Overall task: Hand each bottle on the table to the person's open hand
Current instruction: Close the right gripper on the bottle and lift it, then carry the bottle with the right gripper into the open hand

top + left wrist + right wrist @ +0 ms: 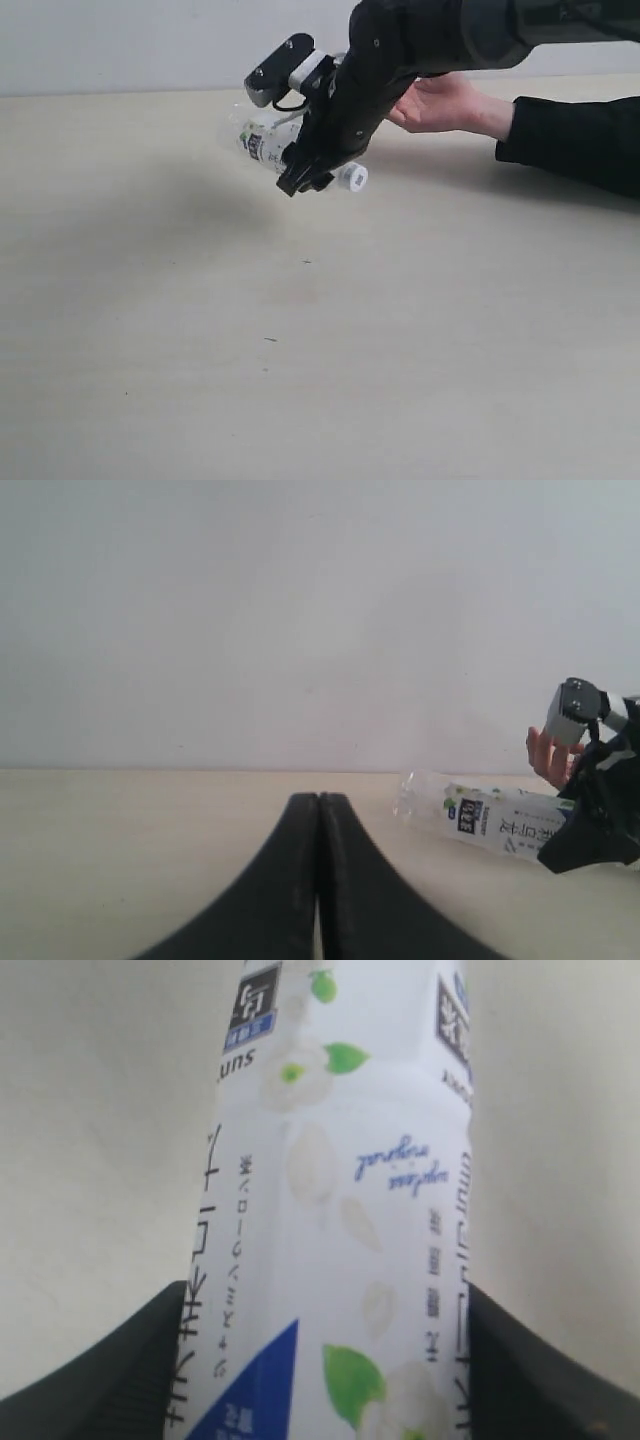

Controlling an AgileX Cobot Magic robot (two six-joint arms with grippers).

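Foreground: bare pale surface (300,380). The left hand (319,810), seen only in the left wrist view, has its two fingers pressed together with nothing between them, well above the surface. Middle ground: the right hand (310,170) is clamped across the label of the white floral bottle (262,140). The bottle lies near level, its white cap (352,178) toward the right of the exterior view. Background: the person's open hand (440,103), palm up and with a black sleeve (575,140), rests just behind the right arm, apart from the bottle.
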